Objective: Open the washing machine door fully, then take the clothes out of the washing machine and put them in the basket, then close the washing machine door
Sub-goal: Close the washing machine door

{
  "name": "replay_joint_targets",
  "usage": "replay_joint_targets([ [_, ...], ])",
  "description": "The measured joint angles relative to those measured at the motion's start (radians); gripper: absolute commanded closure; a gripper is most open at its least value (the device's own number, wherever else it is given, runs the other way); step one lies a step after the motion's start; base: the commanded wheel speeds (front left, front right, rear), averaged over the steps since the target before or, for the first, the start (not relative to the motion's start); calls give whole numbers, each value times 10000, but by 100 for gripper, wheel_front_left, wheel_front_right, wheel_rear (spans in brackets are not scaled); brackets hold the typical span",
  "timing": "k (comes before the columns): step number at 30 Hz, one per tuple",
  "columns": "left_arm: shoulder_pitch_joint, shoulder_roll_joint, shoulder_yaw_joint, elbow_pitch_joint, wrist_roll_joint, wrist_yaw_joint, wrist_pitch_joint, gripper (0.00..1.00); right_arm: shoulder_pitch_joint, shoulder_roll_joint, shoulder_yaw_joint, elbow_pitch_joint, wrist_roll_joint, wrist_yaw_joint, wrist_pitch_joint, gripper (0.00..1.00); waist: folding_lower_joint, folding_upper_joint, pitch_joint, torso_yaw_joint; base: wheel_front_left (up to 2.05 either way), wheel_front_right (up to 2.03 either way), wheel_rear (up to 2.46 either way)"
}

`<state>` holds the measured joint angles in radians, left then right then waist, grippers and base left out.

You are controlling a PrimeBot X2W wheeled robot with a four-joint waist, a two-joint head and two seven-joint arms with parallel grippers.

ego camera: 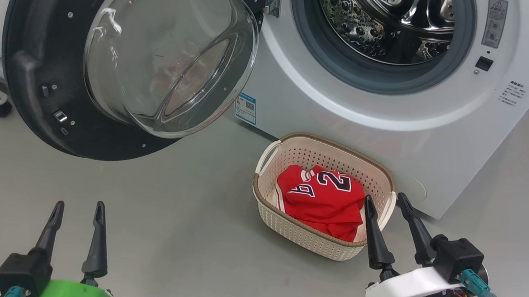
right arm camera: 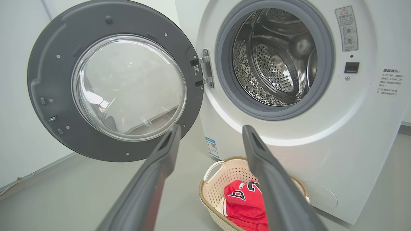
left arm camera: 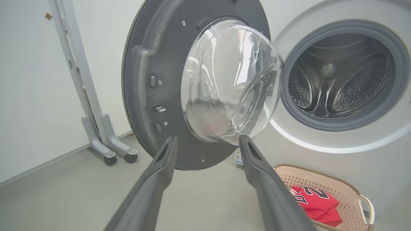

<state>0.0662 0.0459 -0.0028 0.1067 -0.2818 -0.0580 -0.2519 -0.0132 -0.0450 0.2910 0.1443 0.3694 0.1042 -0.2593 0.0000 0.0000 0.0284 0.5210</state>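
The white washing machine [ego camera: 389, 125] stands ahead with its door [ego camera: 40, 55] swung wide to the left, glass bowl facing me. Its steel drum [right arm camera: 273, 57] looks bare inside. On the floor in front sits the cream basket [ego camera: 286, 226] holding the clothes [ego camera: 322, 200], a red jersey with navy numbers. My right gripper [ego camera: 387, 199] is open, empty, its tips just beside the basket's right end. At the lower left my left gripper [ego camera: 79, 209] hangs open and empty above bare floor, well apart from the door. The door [left arm camera: 144, 80] and basket [left arm camera: 350, 195] lie beyond the left fingers.
A grey wheeled stand [left arm camera: 106, 141] stands by the wall left of the door. Grey floor [ego camera: 168, 235] spreads between my grippers and the machine. A blue label [ego camera: 246, 108] marks the washer's lower front.
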Motion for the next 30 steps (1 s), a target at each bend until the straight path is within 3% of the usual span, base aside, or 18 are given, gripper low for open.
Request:
replay_joint_targets([
  [30, 174, 0, -2, -221, 0, 0, 0, 0, -196, -4, 40, 226, 8, 2, 0, 0, 0, 0, 78, -11, 0, 0, 0],
])
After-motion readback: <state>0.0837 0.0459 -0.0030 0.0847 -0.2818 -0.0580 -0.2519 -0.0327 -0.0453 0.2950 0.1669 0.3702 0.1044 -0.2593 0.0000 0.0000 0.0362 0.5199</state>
